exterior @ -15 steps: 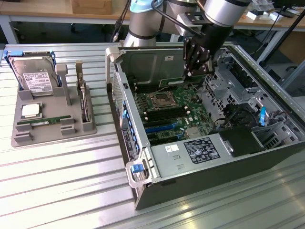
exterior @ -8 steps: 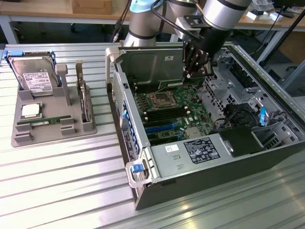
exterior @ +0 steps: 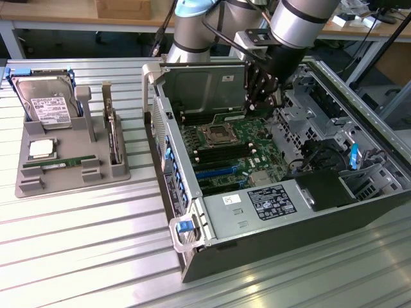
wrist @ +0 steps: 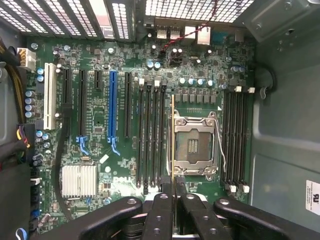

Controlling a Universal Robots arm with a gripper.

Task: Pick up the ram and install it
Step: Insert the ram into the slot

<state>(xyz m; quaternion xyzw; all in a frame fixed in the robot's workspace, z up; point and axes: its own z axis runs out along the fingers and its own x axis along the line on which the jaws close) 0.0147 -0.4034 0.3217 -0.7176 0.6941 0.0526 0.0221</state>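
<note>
My gripper [wrist: 173,200] is shut on the ram [wrist: 173,140], a thin green stick seen edge-on between the black fingers [wrist: 161,212]. It hangs above the motherboard [wrist: 125,165], over the gap between the black memory slots [wrist: 152,135] and the open processor socket [wrist: 194,145]. In the exterior view the gripper [exterior: 255,102] reaches down into the open computer case [exterior: 270,212] near its back wall. A second ram stick [exterior: 54,164] lies in the grey tray [exterior: 70,176] at the exterior view's left.
The tray also holds a silver hard drive [exterior: 45,102] and a square processor chip [exterior: 40,149]. Another bank of memory slots [wrist: 236,135] lies beyond the socket. Cables and metal bays [exterior: 321,154] crowd the case's right side. The raised case panel [exterior: 205,83] stands behind the gripper.
</note>
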